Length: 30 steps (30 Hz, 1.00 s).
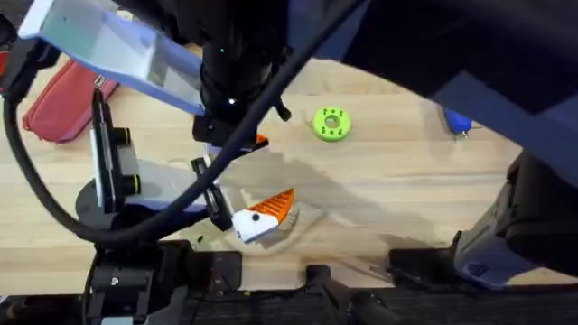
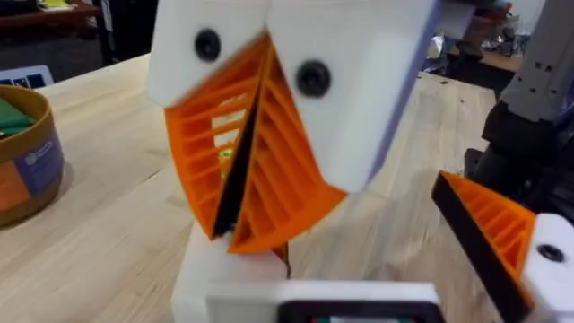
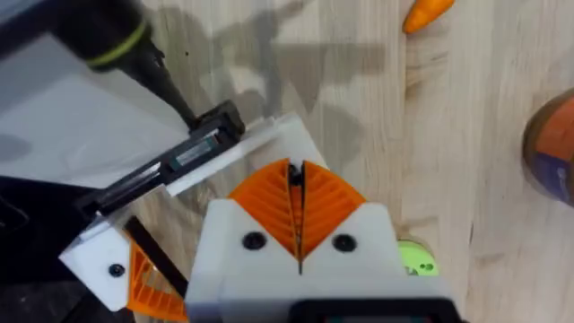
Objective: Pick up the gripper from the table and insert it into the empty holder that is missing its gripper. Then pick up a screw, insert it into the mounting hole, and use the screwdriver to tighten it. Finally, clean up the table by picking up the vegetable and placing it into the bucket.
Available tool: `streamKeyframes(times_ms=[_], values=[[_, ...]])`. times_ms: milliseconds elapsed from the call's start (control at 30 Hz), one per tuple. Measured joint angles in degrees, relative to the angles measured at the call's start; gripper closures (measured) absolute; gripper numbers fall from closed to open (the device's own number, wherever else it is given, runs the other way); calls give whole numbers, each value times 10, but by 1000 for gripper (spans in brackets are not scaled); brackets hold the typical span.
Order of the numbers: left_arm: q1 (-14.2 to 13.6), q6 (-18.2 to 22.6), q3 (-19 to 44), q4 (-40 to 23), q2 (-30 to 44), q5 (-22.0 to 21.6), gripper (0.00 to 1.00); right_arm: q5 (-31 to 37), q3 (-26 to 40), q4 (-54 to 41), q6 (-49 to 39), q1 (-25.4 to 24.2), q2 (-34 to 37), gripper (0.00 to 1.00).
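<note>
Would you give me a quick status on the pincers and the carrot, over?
Right pincer shut. Carrot lying on table, outside bucket. Bare wood between them.

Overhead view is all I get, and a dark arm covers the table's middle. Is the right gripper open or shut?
Observer: Shut. In the right wrist view the right gripper has its orange pads pressed together.
Operator: Is anything between them?
Observer: The left wrist view shows a thin dark strip between those pads. I cannot tell what it is.
Operator: Where is the bucket?
Observer: In the left wrist view the bucket stands upright on the table, with its blue label towards the camera and something green inside.
</note>
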Motion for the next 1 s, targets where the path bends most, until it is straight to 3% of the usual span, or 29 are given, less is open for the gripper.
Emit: streamKeyframes(times_ms=[167,367,400,633,833,1000], values=[[0,0,0,0,0,0,15,0,0,0,4,0,0,961],[0,3,0,0,0,1,15,9,0,-2,5,-2,0,99],[0,3,0,0,0,2,15,11,0,-3,3,-5,0,42],[0,4,0,0,0,2,16,9,0,0,14,-9,-17,13],[0,5,0,0,0,2,15,2,-2,8,67,-33,-84,11],[0,5,0,0,0,2,15,0,-96,91,118,-73,-174,11]])
